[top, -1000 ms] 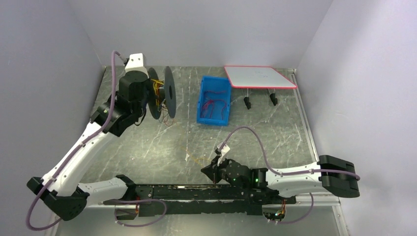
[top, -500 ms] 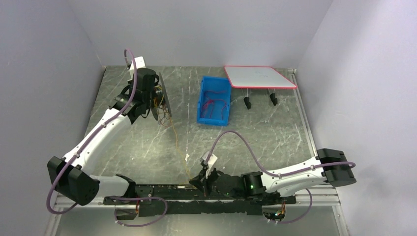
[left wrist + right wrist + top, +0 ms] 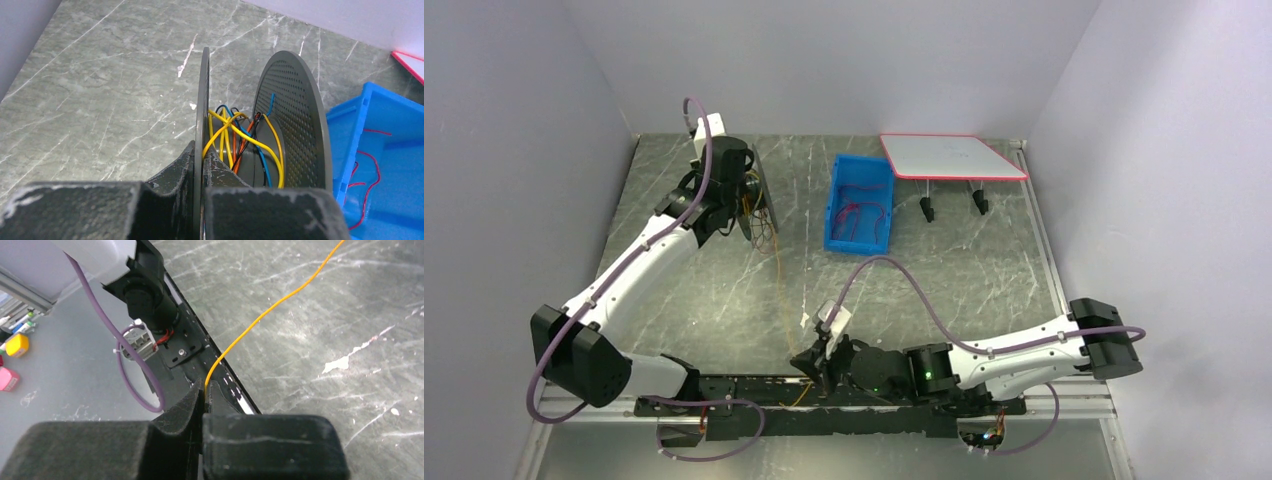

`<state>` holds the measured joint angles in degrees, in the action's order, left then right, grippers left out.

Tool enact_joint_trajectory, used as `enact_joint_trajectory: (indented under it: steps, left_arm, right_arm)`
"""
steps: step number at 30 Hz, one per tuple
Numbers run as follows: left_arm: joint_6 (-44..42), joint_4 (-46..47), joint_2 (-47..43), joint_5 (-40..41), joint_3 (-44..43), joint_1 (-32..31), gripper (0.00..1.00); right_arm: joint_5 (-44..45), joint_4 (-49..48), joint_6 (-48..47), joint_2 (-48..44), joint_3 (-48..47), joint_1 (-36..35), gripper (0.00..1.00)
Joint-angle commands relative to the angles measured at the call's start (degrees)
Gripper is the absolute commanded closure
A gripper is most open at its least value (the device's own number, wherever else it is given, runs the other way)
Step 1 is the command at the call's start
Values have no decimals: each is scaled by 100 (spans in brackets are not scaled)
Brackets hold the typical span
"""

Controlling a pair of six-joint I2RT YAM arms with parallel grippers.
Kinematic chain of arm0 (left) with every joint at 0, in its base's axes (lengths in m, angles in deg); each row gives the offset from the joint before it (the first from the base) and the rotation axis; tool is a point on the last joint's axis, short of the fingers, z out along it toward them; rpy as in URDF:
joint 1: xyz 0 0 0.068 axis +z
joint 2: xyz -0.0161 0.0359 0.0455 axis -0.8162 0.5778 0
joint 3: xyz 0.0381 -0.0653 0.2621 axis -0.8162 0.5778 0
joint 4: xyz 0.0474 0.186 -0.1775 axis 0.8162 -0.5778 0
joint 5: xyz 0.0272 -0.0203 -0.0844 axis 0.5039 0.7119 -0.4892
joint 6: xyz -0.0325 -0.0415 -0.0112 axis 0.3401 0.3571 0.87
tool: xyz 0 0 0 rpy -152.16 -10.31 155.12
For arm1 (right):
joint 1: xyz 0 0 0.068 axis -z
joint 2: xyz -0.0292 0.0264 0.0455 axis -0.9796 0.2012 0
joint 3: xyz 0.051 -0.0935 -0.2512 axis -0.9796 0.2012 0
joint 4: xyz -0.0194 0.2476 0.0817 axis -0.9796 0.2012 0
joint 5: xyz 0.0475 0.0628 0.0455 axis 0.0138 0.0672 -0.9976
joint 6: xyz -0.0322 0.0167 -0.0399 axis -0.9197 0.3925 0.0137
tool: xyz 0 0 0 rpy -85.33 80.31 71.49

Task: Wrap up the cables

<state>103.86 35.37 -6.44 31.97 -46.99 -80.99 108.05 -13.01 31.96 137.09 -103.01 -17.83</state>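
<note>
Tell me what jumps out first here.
A yellow cable runs across the table, from the dark grey spool pinched by the left claw at far left to the right claw at the near edge. Beside the spool, a blue bin holds red cables.

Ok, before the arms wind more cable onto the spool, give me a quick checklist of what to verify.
1. Left claw clamped on the spool flange: ok.
2. Right claw pinching the orange cable: ok.
3. Cable running from spool to right claw without snagging: ok, top view shows a clean line.
4. Windings on the hub tidy: not ok, loops loose and crossed.
5. Cable length left behind the right claw: cannot tell.
</note>
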Motion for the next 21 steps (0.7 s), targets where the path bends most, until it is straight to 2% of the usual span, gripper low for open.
enact_joint_trajectory:
  steps: [1,8,15,21]
  left_arm:
    - [108,500,61,180,-88,12,93]
    - [262,427,5,280,378,-158,93]
    - [427,137,-33,585,554,-608,93]
    - [341,-121,-412,416,859,-1010,93]
  right_arm:
    - [102,284,-444,-8,-565,-219,100]
    - [615,1447,-1168,108,-1910,-222,100]
    - [1322,2435,-2149,540,-3594,-183,100]
    - [1536,2940,-2920,755,-4321,347,100]
